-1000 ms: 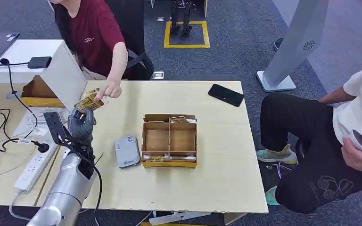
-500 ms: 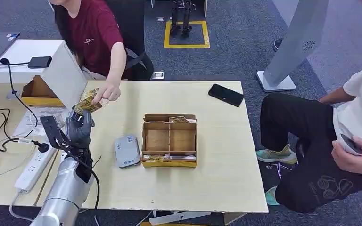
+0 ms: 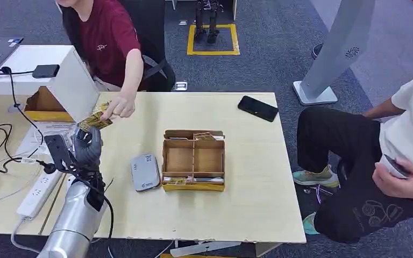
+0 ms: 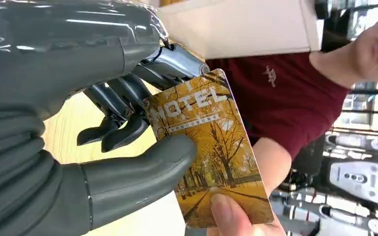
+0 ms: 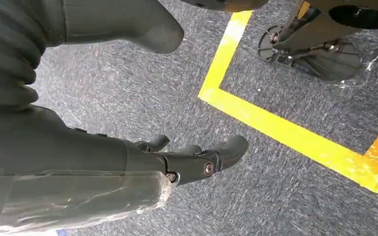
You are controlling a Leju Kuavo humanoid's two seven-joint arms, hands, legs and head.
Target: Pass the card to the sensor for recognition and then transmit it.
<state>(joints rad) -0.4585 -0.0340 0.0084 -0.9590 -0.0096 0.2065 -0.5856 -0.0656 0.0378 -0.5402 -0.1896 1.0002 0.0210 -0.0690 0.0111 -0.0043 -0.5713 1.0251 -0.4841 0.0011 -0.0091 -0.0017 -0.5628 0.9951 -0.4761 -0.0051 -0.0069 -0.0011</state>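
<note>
The card (image 4: 209, 152), thin, stiff and slick, is pinched by the left hand (image 4: 128, 132); a person's fingers (image 4: 229, 211) grip its far edge. Right hand (image 5: 187, 157) hangs empty, fingers loosely apart.

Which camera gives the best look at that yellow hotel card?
The left wrist view: the card is seen close up, its tree picture and lettering readable, pinched by the left robot hand with a person's thumb on its far end. The head view shows the card as a small yellow patch. The right wrist view looks at floor.
</note>
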